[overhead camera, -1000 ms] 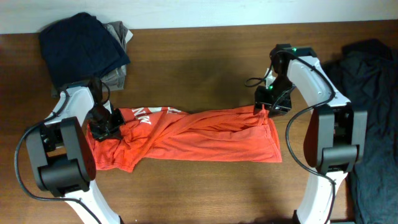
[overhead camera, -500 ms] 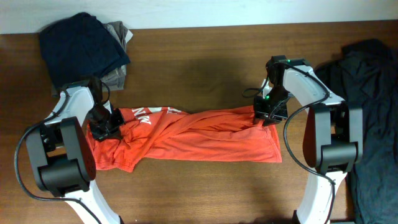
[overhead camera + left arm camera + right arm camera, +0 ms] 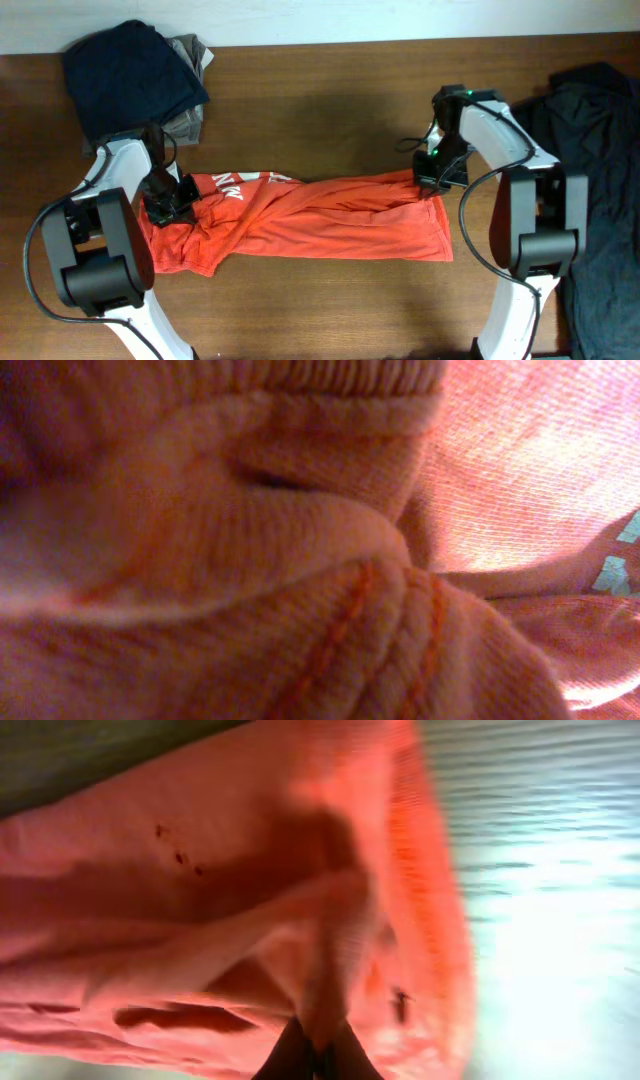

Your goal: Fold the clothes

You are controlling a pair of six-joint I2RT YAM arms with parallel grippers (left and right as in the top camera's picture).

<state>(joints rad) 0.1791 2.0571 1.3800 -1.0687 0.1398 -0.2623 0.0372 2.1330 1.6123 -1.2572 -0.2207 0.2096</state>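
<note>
Brown wood surface [image 3: 330, 100] holds the orange-red T-shirt [image 3: 330, 225], stretched in a long band just robot-side of the navy garment pile [image 3: 135, 70]. Left jaws pinch its end nearest that pile; right jaws pinch its farthest corner.

- Orange-red T-shirt [image 3: 300, 225] lies stretched sideways across the brown table [image 3: 320, 110], rumpled, with white lettering at the left arm's end.
- Left gripper [image 3: 172, 203] sits on the fabric beside the lettering; right gripper [image 3: 432, 182] is at the shirt's far upper corner.
- Navy garment [image 3: 135, 65] is piled over a tan one [image 3: 190, 120] at the back corner; dark cloth [image 3: 600, 180] is heaped beyond the right arm.
</note>
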